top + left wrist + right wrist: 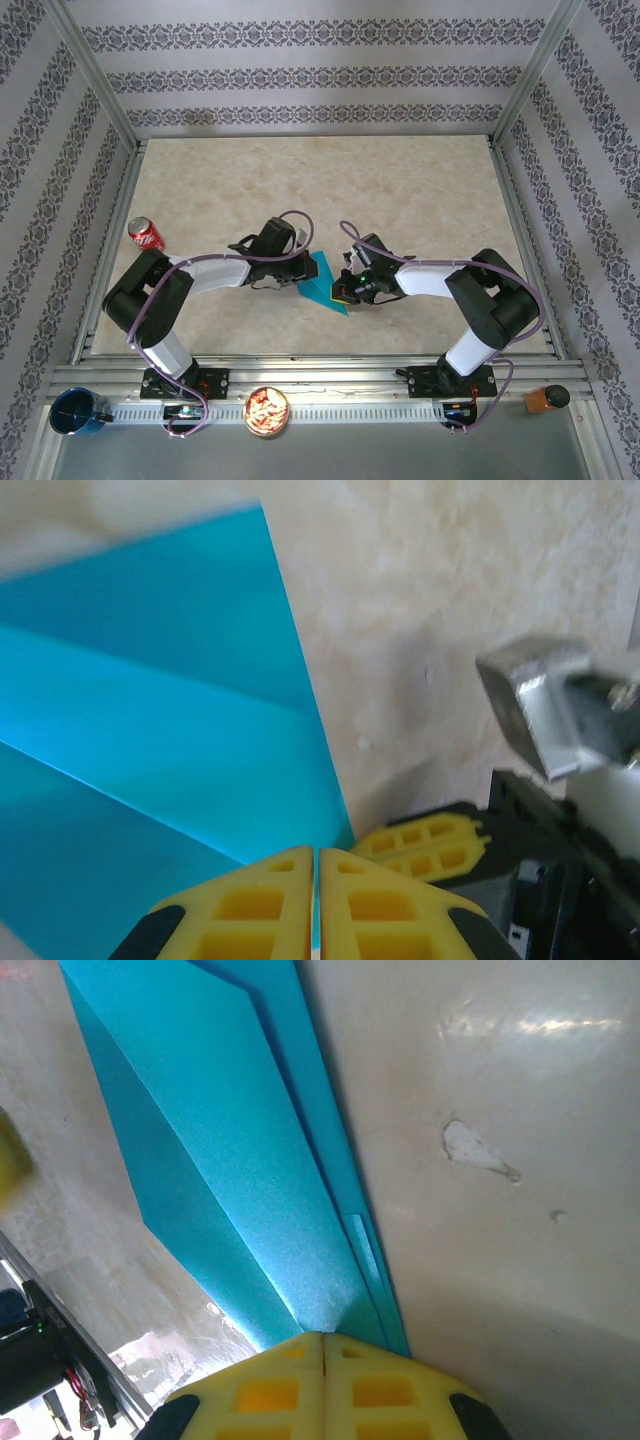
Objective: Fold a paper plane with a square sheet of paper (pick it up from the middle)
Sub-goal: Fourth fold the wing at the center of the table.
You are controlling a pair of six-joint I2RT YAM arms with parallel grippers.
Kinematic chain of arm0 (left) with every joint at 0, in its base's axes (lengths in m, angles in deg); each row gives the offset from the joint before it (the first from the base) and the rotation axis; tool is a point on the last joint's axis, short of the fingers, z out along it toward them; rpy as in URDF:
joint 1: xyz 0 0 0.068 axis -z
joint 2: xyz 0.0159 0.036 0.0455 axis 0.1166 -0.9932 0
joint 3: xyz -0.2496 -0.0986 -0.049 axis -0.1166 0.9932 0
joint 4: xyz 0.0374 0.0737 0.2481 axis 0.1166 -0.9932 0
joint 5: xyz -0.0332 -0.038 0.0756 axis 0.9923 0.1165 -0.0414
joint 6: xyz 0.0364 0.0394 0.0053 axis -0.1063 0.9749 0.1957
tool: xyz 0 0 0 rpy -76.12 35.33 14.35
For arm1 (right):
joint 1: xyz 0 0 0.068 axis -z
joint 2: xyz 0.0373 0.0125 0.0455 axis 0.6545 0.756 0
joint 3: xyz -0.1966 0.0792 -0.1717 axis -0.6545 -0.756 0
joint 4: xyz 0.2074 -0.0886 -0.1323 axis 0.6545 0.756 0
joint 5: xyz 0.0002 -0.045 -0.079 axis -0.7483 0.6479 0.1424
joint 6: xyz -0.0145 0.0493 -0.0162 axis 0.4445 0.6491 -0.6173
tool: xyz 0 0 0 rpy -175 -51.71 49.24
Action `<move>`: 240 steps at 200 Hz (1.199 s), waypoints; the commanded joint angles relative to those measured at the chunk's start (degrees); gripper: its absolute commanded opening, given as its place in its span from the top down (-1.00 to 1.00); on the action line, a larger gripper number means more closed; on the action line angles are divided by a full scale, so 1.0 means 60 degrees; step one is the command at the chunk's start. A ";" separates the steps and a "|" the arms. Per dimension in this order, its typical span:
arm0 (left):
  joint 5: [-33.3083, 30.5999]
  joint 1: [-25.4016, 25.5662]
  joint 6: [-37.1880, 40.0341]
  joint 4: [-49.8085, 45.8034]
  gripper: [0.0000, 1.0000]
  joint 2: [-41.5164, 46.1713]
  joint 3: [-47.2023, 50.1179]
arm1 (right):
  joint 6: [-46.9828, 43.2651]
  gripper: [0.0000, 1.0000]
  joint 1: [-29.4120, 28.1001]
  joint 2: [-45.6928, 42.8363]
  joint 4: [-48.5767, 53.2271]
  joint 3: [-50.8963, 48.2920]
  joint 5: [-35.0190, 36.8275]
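The turquoise sheet of paper is folded into a narrow pointed plane shape and lies on the beige table between both grippers. In the left wrist view its layered folds spread up and left, and my left gripper is shut with a thin blue edge between its yellow fingers. Beside it shows a yellow finger of the right gripper. From the right wrist camera the long creased paper runs down into my right gripper, which is shut on its narrow end. Seen from above, the left gripper and right gripper almost meet.
A red soda can stands at the left table edge. Along the near rail sit a dark blue cup, a bowl of snacks and a brown object. Patterned walls and metal posts enclose the table.
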 commanded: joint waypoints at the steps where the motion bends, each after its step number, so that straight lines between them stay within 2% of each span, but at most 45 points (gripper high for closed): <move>1: 0.0205 0.0461 -0.0576 0.0682 0.81 -0.0353 0.0210 | -0.0092 0.92 0.0098 0.0147 0.0755 -0.0303 0.0453; 46: 0.0067 0.0819 -0.0952 0.1169 0.82 -0.0933 0.0037 | -0.0078 0.92 0.0110 0.0135 0.0770 -0.0347 0.0427; 79: -0.0599 0.0750 -0.0722 0.0427 0.84 -0.1188 0.0091 | -0.0094 0.93 0.0118 0.0175 0.0772 -0.0332 0.0453; 141: -0.0892 -0.0047 -0.0581 0.0185 0.81 -0.0935 0.0305 | -0.0180 0.93 0.0121 0.0216 0.0863 -0.0406 0.0468; 240: -0.0459 -0.1551 0.0095 -0.0318 0.71 -0.1096 -0.0288 | -0.0480 0.94 0.0121 0.0469 0.1158 -0.0332 0.0109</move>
